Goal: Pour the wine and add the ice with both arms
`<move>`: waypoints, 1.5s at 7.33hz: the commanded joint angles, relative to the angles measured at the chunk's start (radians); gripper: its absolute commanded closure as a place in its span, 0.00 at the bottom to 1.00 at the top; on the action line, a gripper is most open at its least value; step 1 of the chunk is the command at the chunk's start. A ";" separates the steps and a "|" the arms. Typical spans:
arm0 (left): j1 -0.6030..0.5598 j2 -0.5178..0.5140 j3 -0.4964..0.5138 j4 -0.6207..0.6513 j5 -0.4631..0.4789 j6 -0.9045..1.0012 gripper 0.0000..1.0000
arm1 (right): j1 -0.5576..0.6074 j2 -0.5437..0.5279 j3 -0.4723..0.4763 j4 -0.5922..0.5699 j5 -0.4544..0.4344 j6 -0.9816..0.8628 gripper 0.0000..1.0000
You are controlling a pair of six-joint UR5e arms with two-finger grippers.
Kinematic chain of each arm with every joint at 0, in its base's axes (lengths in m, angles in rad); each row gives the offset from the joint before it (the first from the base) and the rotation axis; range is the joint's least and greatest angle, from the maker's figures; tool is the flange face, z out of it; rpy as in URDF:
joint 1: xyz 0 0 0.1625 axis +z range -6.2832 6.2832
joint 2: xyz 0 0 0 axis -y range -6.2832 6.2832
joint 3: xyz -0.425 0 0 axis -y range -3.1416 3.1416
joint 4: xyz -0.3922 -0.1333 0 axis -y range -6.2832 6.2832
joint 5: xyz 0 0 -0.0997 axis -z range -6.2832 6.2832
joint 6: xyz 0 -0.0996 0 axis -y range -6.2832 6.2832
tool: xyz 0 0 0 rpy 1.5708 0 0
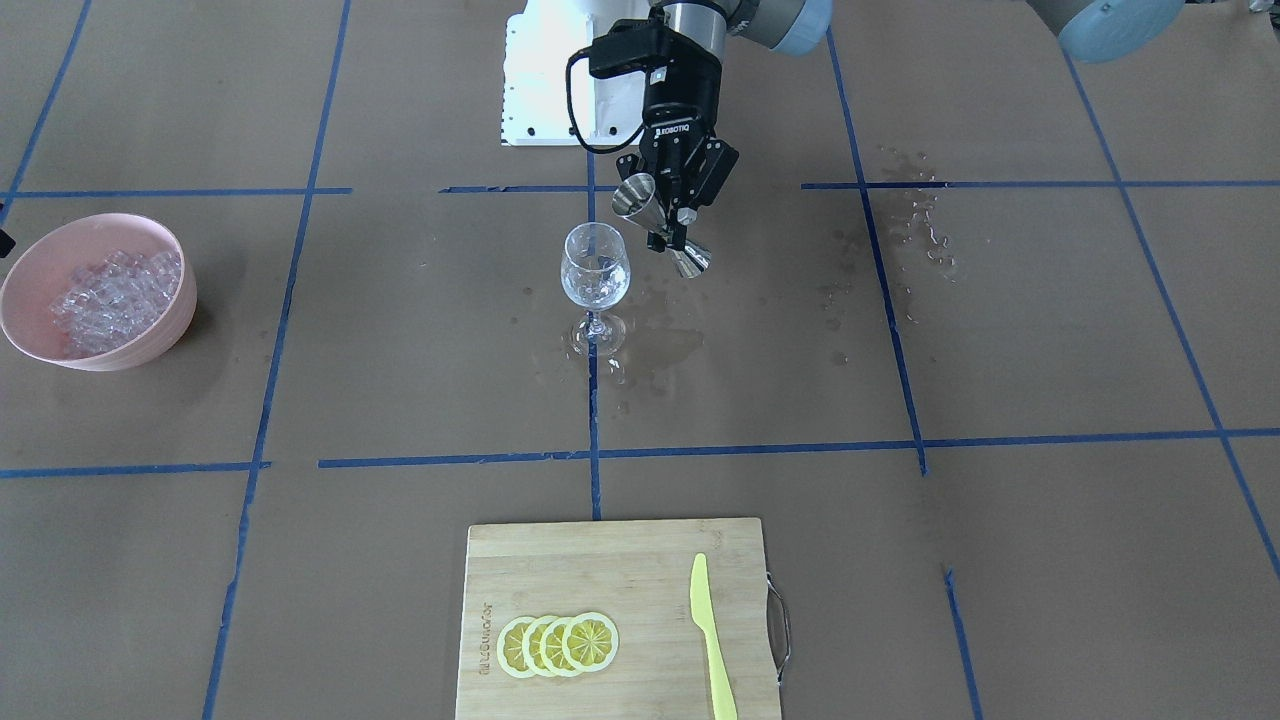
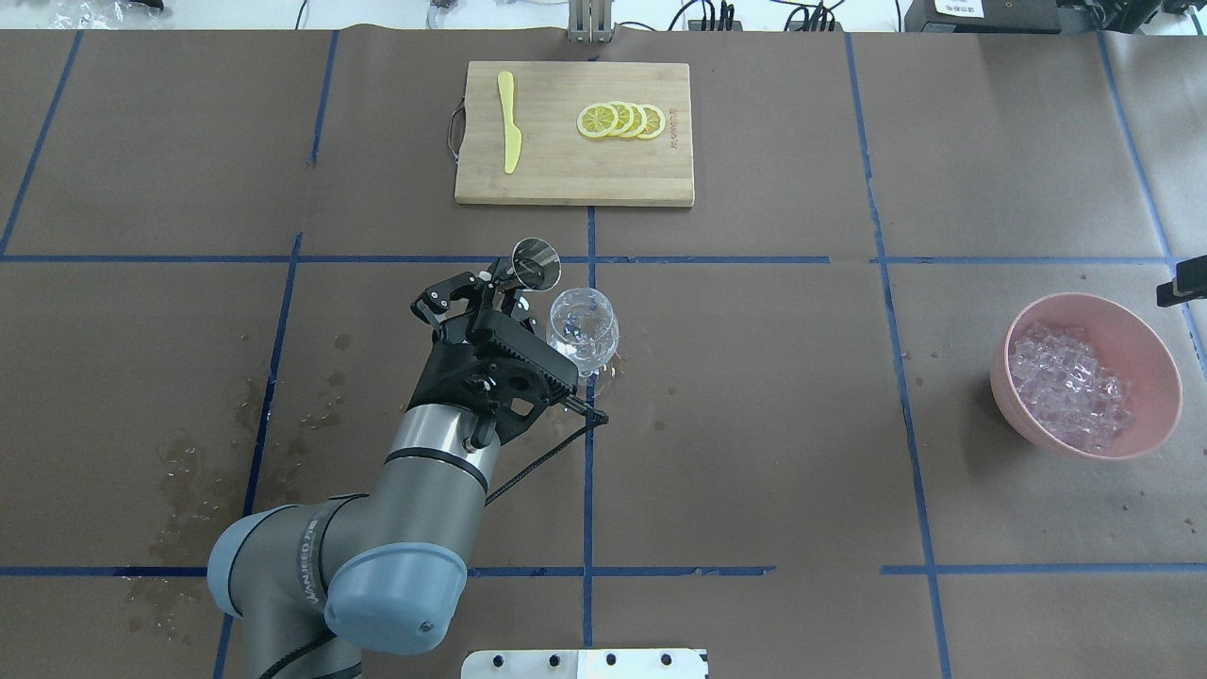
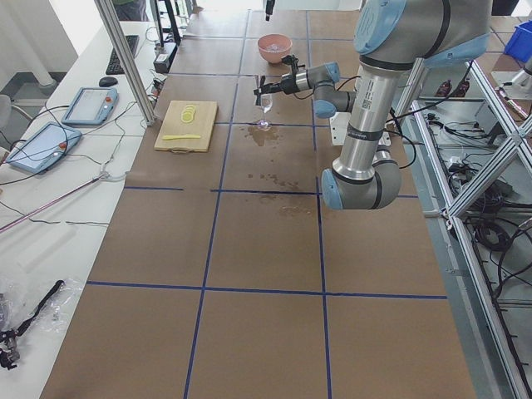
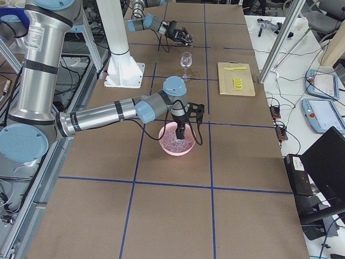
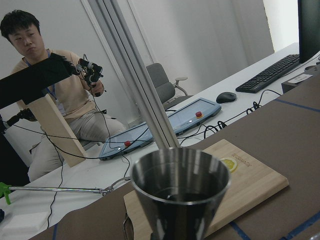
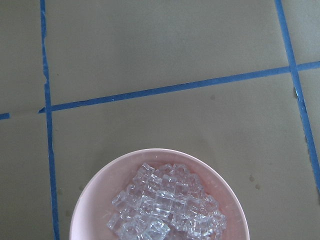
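My left gripper (image 1: 668, 215) is shut on a steel double-cone jigger (image 1: 662, 228) and holds it tilted, its mouth towards the rim of the wine glass (image 1: 595, 268). The overhead view shows the jigger (image 2: 535, 262) just beyond the upright glass (image 2: 585, 330). The left wrist view looks into the jigger's cup (image 5: 180, 195); I cannot make out wine there or in the glass. The ice (image 1: 115, 295) fills a pink bowl (image 1: 150, 340). My right gripper (image 4: 180, 132) hangs over that bowl (image 4: 175, 150); it is open. The right wrist view shows ice (image 6: 165, 207), no fingers.
A bamboo cutting board (image 1: 600, 570) holds several lemon slices (image 1: 558, 645) and a yellow knife (image 1: 710, 640) at the table's operator side. Wet patches lie around the glass foot (image 1: 660, 345) and on the robot's left side (image 2: 203, 471). The white base block (image 1: 545, 80) stands behind the glass.
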 commanded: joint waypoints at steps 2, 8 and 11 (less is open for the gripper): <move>0.012 -0.018 0.016 0.000 0.000 0.201 1.00 | -0.008 -0.007 0.005 0.001 0.001 0.002 0.00; -0.002 -0.028 0.010 0.001 0.009 0.630 1.00 | -0.017 -0.004 0.005 0.001 0.002 0.011 0.00; -0.023 -0.029 0.002 0.001 0.009 0.781 1.00 | -0.017 -0.001 0.007 0.001 0.002 0.011 0.00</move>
